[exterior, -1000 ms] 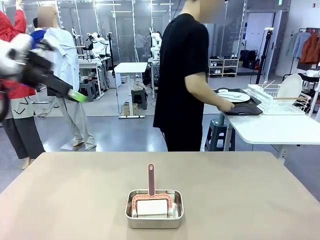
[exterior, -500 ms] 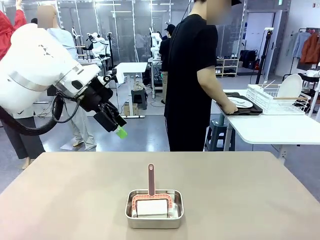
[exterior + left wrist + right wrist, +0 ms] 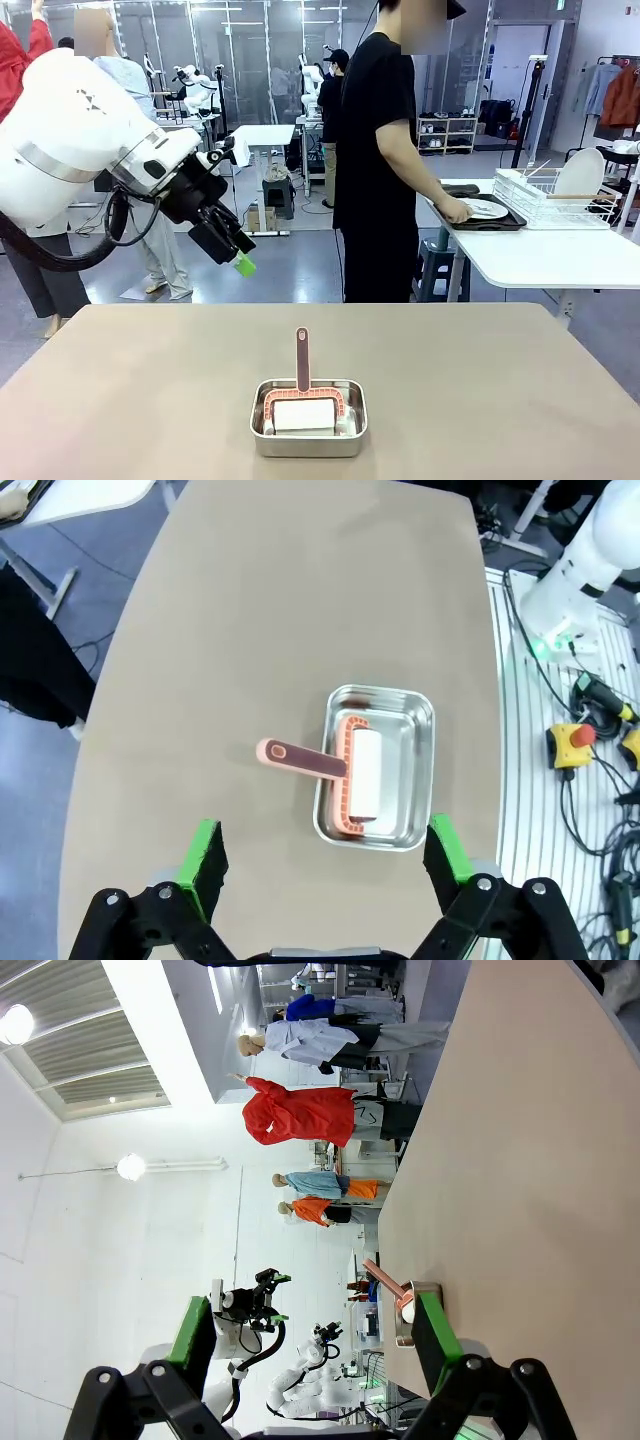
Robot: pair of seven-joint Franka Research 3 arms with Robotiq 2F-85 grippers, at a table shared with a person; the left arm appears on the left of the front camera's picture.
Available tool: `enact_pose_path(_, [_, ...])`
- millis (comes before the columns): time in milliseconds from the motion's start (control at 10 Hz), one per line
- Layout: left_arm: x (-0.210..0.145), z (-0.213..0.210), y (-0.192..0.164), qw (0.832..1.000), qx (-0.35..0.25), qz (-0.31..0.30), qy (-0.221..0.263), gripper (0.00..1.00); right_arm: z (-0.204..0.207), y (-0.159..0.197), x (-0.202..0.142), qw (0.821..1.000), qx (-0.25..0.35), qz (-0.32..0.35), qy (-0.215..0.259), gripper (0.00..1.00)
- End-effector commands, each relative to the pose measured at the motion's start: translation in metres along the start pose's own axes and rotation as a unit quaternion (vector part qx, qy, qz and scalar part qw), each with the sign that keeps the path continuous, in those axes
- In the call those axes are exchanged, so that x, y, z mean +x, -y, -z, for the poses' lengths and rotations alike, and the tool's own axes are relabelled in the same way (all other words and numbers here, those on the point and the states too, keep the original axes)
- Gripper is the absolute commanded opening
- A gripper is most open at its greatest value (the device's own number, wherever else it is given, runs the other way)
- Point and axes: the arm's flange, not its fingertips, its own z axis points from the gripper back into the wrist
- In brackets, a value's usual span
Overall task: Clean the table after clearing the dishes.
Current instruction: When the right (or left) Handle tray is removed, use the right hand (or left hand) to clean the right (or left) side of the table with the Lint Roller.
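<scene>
As left hand (image 3: 322, 845) and right hand (image 3: 312, 1330) gape empty, the person's hand (image 3: 455, 210) overlaps the dishes (image 3: 487, 208).

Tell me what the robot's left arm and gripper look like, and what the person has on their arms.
The left arm is bulky, rounded and white, with a grey ring at a joint and a black cable looping beneath it. The left gripper is black and angular, its two fingers faced with bright green pads. The person wears a black T-shirt with short sleeves.
</scene>
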Motion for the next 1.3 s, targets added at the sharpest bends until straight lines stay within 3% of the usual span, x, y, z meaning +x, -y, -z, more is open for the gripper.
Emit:
enact_pose_path(0, [-0.001,0.0,-0.001,1.0,0.001,-0.001,0.0,1.0,-0.001,-0.002,-0.004,1.0,0.001,-0.003,-0.003,1.0])
enact_pose_path(200, [0.047,0.046,-0.027,0.993,-0.068,0.042,-0.086,1.0,-0.001,-0.002,-0.004,1.0,0.001,-0.003,-0.003,1.0])
enact_pose_path(400, [0.065,0.091,-0.045,0.983,-0.082,0.047,-0.155,1.0,-0.001,-0.002,-0.004,1.0,0.001,-0.003,-0.003,1.0])
enact_pose_path(600, [0.068,0.119,-0.057,0.975,-0.096,0.045,-0.196,1.0,-0.001,-0.002,-0.004,1.0,0.001,-0.003,-0.003,1.0])
enact_pose_path(1000, [0.067,0.178,-0.07,0.961,-0.141,0.04,-0.233,1.0,-0.001,-0.002,-0.004,1.0,0.001,-0.003,-0.003,1.0])
enact_pose_path(1200, [0.063,0.201,-0.077,0.951,-0.173,0.009,-0.255,1.0,-0.001,-0.002,-0.004,1.0,0.001,-0.003,-0.003,1.0])
